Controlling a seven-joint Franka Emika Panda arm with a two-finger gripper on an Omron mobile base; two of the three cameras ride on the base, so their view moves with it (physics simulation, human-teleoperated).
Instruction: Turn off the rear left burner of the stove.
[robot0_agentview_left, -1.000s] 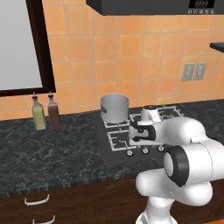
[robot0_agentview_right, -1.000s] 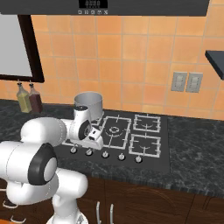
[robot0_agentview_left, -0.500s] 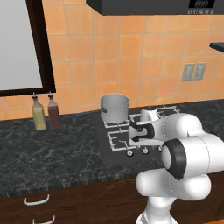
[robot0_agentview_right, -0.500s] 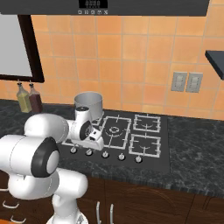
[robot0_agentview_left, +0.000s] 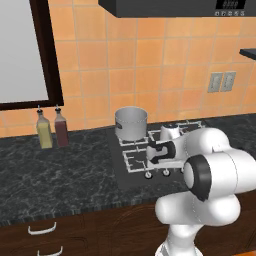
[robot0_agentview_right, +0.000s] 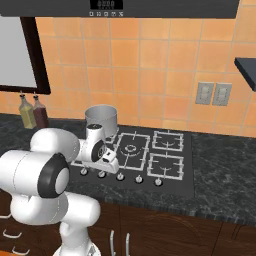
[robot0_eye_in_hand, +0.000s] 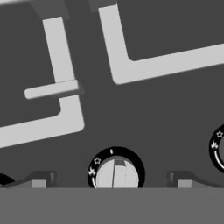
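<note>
The stove (robot0_agentview_right: 183, 176) is a black glass cooktop with pale grates and a front row of silver knobs. A steel pot (robot0_agentview_right: 101, 119) stands on the rear left burner (robot0_agentview_right: 114, 137), covering most of its grate. The pot (robot0_agentview_left: 131, 123) and the stove (robot0_agentview_left: 118, 169) also appear in the left base view. My gripper (robot0_agentview_right: 112, 164) hangs low over the left part of the knob row. In the hand view my gripper (robot0_eye_in_hand: 112, 179) is open, with one round knob (robot0_eye_in_hand: 116, 172) centred between the fingertips (robot0_eye_in_hand: 41, 179) and not touched by them.
A second knob (robot0_eye_in_hand: 218, 148) sits at the right edge of the hand view. Two bottles (robot0_agentview_left: 52, 128) stand against the tiled wall left of the stove. The ringed centre grate (robot0_agentview_right: 131, 148) and two square grates (robot0_agentview_right: 167, 152) lie to the right. Dark speckled counter (robot0_agentview_left: 55, 175) surrounds the cooktop.
My arm's elbow has risen slightly. The hand stays low over the same spot of the knob row; pot and bottles have not moved.
</note>
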